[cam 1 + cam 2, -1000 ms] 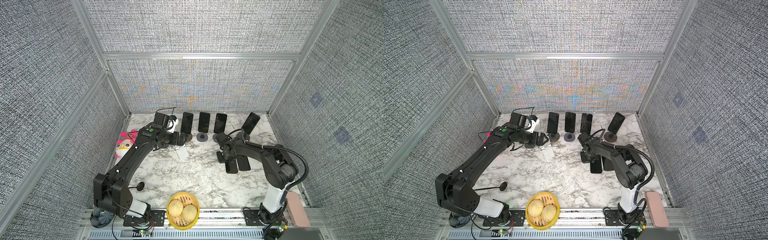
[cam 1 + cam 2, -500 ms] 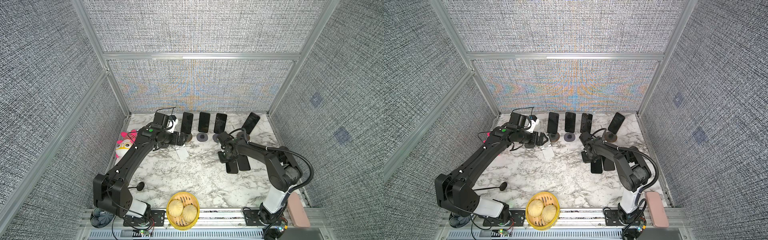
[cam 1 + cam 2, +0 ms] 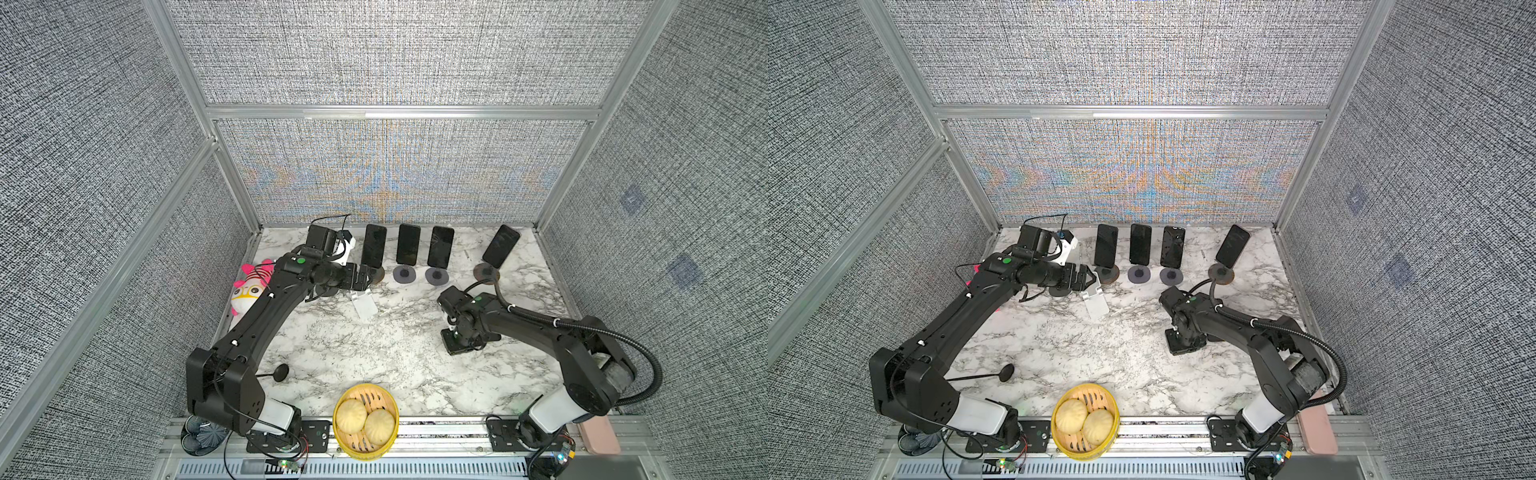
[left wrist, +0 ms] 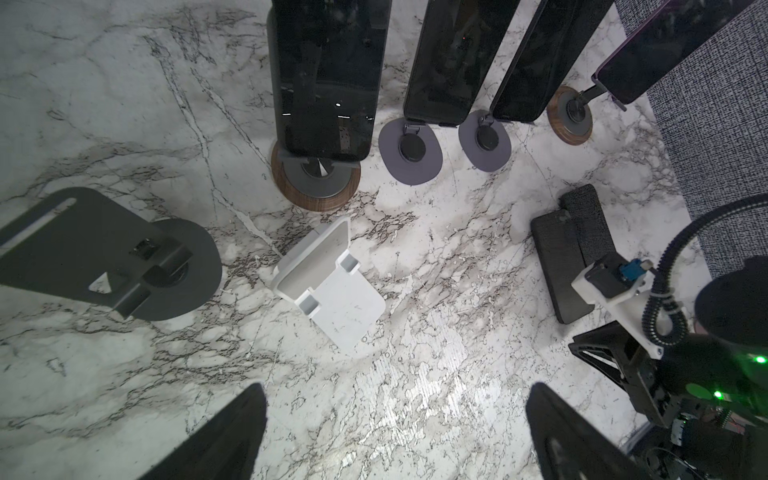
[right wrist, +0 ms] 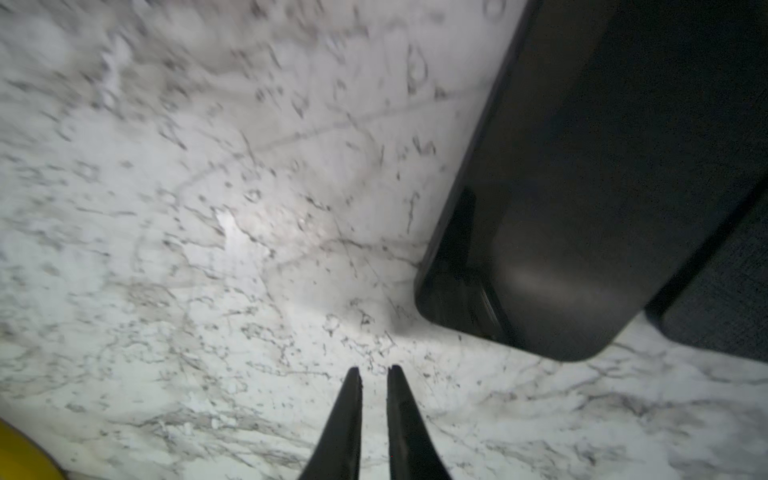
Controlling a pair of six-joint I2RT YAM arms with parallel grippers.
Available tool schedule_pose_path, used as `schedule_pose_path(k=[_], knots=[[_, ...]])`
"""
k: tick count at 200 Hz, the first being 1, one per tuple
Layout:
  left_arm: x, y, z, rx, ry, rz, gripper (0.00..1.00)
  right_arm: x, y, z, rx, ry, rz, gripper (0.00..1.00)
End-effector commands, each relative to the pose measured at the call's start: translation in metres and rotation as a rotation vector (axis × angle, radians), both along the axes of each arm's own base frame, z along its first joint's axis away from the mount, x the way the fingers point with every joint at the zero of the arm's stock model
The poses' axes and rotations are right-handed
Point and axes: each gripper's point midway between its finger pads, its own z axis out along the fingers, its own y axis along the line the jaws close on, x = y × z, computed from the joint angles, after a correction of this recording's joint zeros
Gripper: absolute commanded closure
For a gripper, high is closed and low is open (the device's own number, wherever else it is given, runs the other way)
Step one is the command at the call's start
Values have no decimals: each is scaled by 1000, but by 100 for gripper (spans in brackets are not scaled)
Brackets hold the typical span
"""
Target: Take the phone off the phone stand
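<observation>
- Overhead, a white marble tabletop [image 3: 374,357] with grey veining is seen, closed in on three sides by grey woven-fabric walls [image 3: 395,62] set in aluminium framing.
- Along the back edge, four phones [image 3: 407,249] are propped upright on phone stands [image 3: 436,275]. The leftmost phone [image 3: 374,251] and the rightmost phone [image 3: 500,246] are carried on round wood-rimmed bases [image 4: 316,187], the middle two on flat grey oval bases [image 4: 409,151].
- Two flat phones [image 4: 561,266] are laid side by side on the marble towards the right, one smooth and glossy black, the other in a textured case.
- A white stand [image 3: 365,305] with two small lips and a dark stand [image 4: 104,253] with a rounded foot are seen empty near the left arm.
- A yellow bamboo steamer [image 3: 365,388] holding two pale buns [image 3: 351,415] is set at the front edge, and a pink plush toy [image 3: 249,286] by the left wall.
- The left gripper [image 3: 361,280] is held spread wide and empty, just beside the leftmost phone's base and near the white stand.
- The right gripper [image 5: 374,370] is seen with its fingers pressed almost together and nothing pinched, near the corner of the smooth flat phone.
- Compared with a second ago, the right gripper is found shifted over the flat phones, so that most of them are hidden in both top views. The left arm and all four propped phones are unchanged.
</observation>
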Motion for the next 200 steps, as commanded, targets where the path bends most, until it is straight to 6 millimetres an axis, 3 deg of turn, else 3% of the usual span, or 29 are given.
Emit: schedule_pose_path(k=[1,83,122,200], knots=[[1,0,-2,0,4,-3,1,-4,-2,-5,3,28,-29,85],[1,0,-3,-1,9,-4,1,11,-27,-24,-77,33,-54,85],[2,1,-6,5,15,-2,1,19,-42,-20,-93,15,-68,85],[3,2,-6,5,16,2,1,25,-50,-5,-87,-10,-85,85]])
